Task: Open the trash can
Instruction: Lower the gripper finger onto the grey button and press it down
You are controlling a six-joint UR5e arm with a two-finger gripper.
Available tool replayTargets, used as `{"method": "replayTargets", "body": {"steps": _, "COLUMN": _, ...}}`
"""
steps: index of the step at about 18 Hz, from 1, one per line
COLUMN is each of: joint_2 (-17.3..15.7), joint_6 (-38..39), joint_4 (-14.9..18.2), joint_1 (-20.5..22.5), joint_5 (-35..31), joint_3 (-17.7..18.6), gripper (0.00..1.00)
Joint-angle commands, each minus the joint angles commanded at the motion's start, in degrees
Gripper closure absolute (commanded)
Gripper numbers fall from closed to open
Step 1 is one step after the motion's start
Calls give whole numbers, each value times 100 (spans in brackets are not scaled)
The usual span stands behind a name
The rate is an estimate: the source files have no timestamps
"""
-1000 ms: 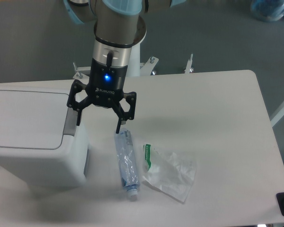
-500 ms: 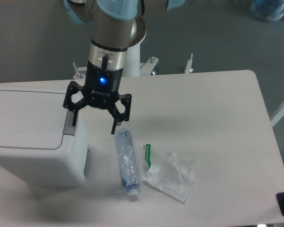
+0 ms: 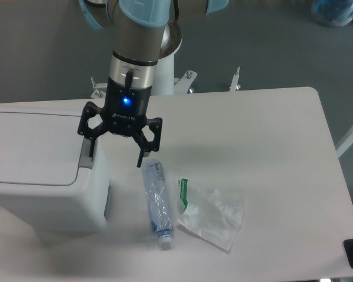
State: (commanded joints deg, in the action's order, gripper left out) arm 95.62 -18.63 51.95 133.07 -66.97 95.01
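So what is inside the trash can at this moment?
That cannot be seen: the trash can has its white lid closed flat. The open gripper hangs over its right edge.

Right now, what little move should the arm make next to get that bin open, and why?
Probably ease straight down. The open gripper has one finger over the grey button at the edge of the bin, whose lid is flat and shut.

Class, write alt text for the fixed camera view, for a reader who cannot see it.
A robot gripper, fingers open, hangs over the right edge of a closed white trash can at the table's left. A clear plastic bottle and a crumpled plastic bag lie on the table to its right.
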Motion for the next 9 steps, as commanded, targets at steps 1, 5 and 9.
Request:
{"method": "replayTargets", "body": {"steps": 1, "joint_2": 0, "joint_6": 0, "joint_4": -9, "joint_1": 0, "joint_5": 0, "joint_3": 9, "gripper": 0}}
{"method": "replayTargets", "body": {"steps": 5, "joint_2": 9, "joint_6": -9, "joint_4": -44, "joint_1": 0, "joint_5": 0, "joint_3": 9, "gripper": 0}}
{"method": "replayTargets", "body": {"steps": 9, "joint_2": 9, "joint_6": -18, "joint_4": -44, "joint_1": 0, "joint_5": -9, "joint_3": 18, "gripper": 0}}
